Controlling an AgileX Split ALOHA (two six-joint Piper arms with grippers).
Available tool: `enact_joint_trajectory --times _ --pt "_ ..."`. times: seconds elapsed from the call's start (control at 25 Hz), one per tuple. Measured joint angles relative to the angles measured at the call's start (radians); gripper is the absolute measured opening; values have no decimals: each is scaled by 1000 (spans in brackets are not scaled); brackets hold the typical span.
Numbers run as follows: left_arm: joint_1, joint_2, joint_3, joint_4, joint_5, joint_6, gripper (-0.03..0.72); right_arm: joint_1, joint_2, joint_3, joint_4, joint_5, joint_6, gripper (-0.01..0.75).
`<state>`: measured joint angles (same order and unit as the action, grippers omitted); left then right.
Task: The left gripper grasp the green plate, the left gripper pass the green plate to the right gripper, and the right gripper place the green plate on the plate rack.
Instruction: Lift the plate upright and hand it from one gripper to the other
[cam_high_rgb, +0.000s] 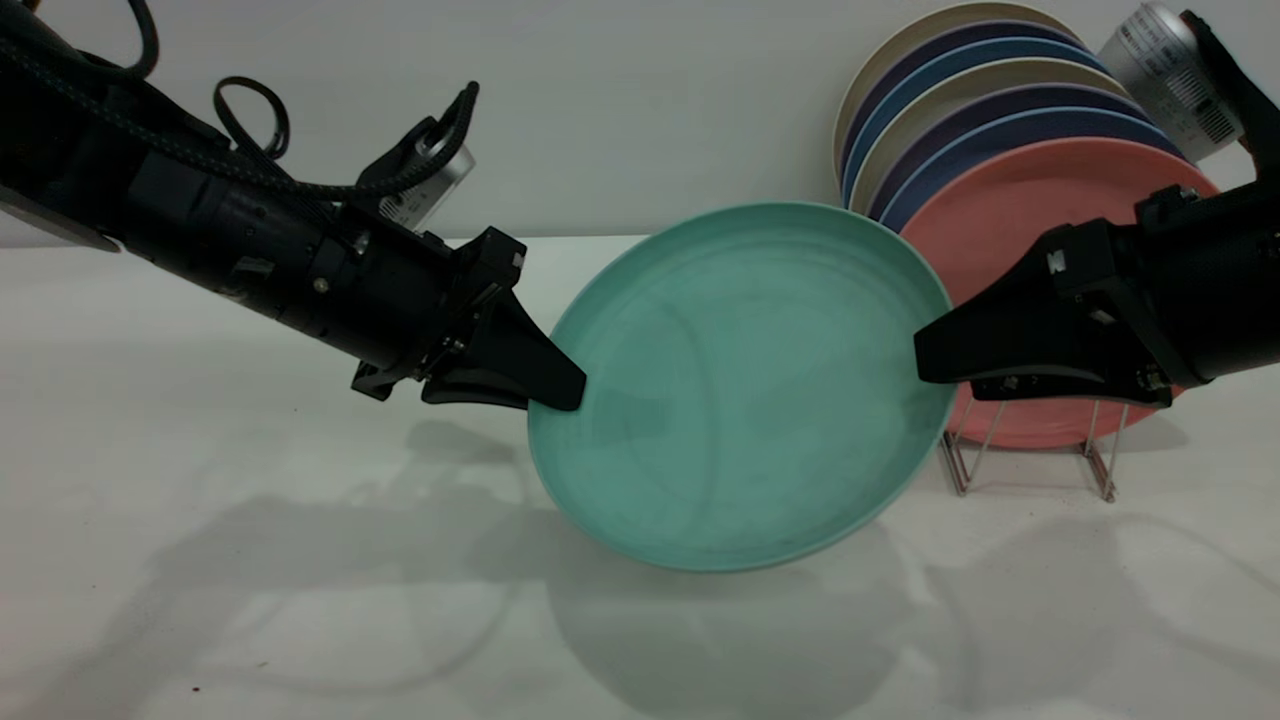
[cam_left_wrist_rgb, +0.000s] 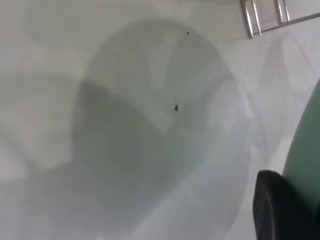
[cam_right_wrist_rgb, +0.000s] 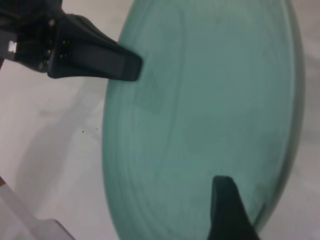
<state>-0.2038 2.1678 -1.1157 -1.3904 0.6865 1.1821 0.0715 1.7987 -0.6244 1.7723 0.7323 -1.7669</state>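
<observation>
No legible text, labels or numbers.

Plain white wall (cam_high_rgb: 650, 110), glossy white table (cam_high_rgb: 250, 560), soft shadows across it

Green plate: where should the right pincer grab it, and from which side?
Probably the rim on the rack side, coming in edge-on from the right. The green plate hangs tilted above the table, the left pincer clamps its opposite rim, and the right pincer already sits at that free edge. The thin raised rim fits between fingers.
</observation>
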Motion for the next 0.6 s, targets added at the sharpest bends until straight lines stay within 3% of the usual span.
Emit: enact_joint_trajectory --times 0.2,0.32,0.44,0.6 --pt "-4 0 0 -31 71 1 22 0 22 -2 1 1 -1 411" --pt "-6 0 0 -42 92 6 27 0 36 -7 3 9 -1 286" --pt "-6 0 0 -46 104 8 28 0 38 -7 15 0 7 107" --pt "5 0 0 -41 153 -35 54 -2 40 -7 28 -22 15 53"
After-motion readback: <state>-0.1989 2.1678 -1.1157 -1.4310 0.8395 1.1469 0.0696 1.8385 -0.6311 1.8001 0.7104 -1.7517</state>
